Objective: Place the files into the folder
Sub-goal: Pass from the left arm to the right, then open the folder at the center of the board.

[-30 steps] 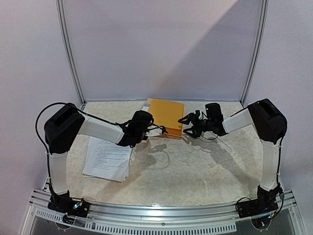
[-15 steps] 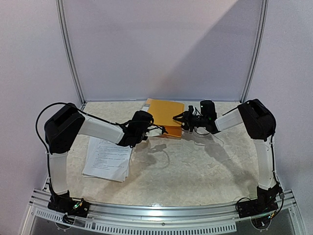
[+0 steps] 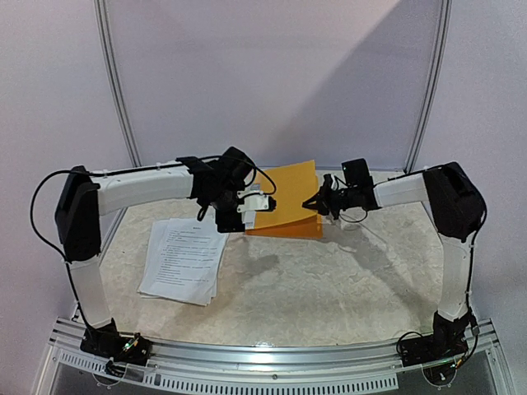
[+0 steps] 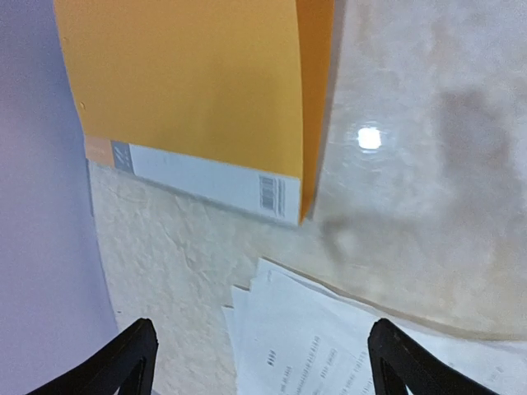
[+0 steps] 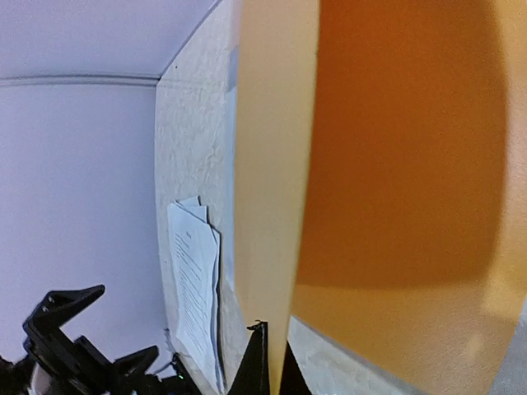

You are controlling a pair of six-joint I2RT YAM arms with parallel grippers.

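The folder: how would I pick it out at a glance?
Look at the far middle of the table. The folder lies there, its raised cover pinched by the right hand. It is orange-yellow; the files nearby are white.

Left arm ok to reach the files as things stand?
Probably yes: the left gripper is open and empty, the files lie uncovered near it, and the right gripper is away, pinching the folder.
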